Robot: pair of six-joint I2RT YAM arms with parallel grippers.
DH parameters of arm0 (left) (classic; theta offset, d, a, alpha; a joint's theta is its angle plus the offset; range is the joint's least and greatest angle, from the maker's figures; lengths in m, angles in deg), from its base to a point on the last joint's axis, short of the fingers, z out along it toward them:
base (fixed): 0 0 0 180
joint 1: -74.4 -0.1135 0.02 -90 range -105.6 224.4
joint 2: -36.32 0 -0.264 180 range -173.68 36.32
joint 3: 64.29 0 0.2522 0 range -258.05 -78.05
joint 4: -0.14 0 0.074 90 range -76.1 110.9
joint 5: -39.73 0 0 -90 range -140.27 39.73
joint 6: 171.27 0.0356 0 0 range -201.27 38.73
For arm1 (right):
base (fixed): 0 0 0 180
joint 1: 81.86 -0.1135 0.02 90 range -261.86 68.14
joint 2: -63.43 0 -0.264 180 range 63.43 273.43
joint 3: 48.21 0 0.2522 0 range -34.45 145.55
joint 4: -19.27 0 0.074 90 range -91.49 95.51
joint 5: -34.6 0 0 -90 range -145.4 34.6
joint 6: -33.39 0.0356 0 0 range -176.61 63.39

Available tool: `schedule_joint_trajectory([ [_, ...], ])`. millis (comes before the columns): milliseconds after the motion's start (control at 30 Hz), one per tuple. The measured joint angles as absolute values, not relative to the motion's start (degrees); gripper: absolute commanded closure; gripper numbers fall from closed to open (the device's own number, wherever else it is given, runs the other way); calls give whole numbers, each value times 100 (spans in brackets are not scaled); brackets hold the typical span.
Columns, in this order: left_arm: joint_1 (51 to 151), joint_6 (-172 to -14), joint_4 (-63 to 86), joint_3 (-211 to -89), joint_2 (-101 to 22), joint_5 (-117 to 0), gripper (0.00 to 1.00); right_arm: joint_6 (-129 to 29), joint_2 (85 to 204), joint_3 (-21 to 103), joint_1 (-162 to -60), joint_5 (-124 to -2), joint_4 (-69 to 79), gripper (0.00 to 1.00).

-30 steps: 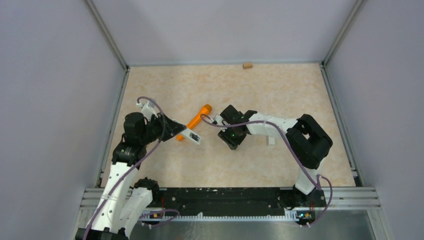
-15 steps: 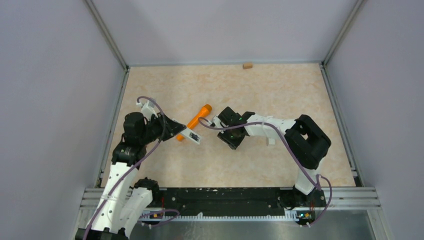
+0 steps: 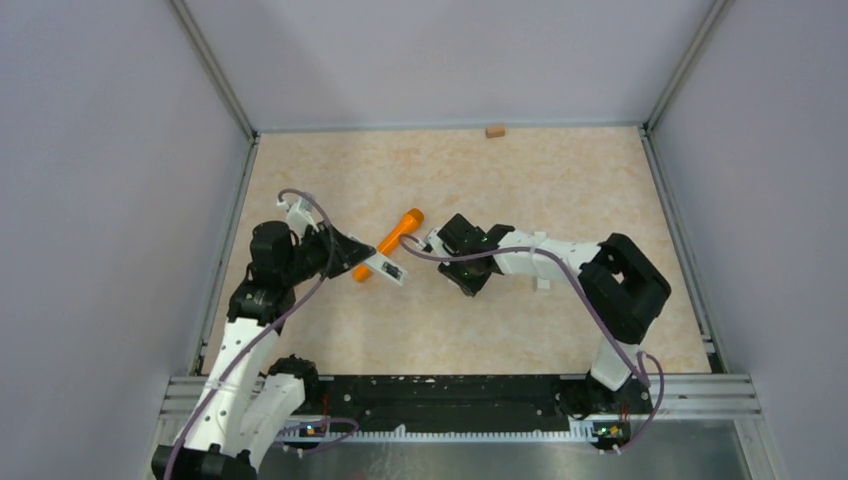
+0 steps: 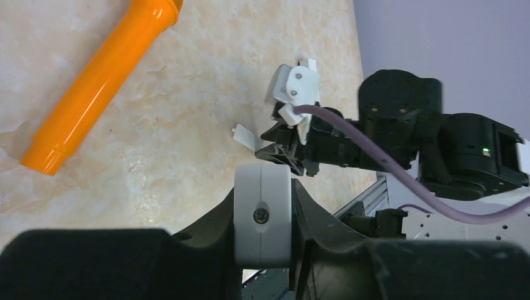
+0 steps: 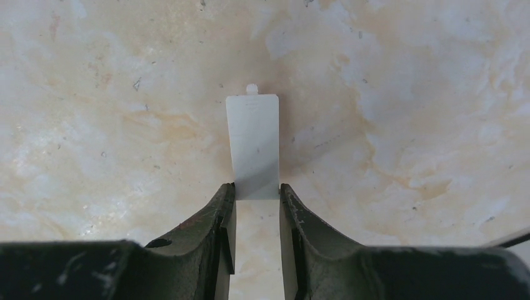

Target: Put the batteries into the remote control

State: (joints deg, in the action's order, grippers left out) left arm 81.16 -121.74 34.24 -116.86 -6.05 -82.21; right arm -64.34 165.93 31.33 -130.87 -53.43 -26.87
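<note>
Currently the remote control [image 3: 385,269], left of centre, is clamped in the left jaws, a white battery cover [image 5: 252,144] in the right jaws.

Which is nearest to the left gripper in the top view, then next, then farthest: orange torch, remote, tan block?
1. Remote, held in the left gripper.
2. Orange torch, just beyond it.
3. Tan block, at the far edge.

One orange torch [image 3: 388,243], one white remote [image 3: 384,268], one thin white cover [image 5: 252,145], one small tan block [image 3: 494,130] — a single one of each.
</note>
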Motion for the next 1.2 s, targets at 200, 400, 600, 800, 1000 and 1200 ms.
schedule_joint_trajectory([
  [200, 8127, -12477, 2515, -11166, -1123, -8416, 100, -6434, 15806, 3078, -13087, -5362, -2735, 77],
  [400, 8499, -12713, 1544, -10844, -1851, -8274, 100, -6430, 15194, 3094, -13087, -5517, -2836, 78],
  [600, 9078, -12796, 235, -10693, -2731, -8014, 100, -6318, 15092, 3264, -13087, -5802, -3061, 77],
  [800, 9305, -12947, -740, -10580, -3466, -7983, 100, -6196, 15092, 3319, -13101, -6011, -3104, 77],
  [1000, 9384, -13133, -1315, -10501, -3553, -7976, 100, -6128, 15092, 3328, -13210, -6173, -3098, 77],
  [1200, 9397, -13338, -1498, -10501, -3560, -8051, 100, -6130, 15109, 3533, -13289, -6265, -3072, 77],
])
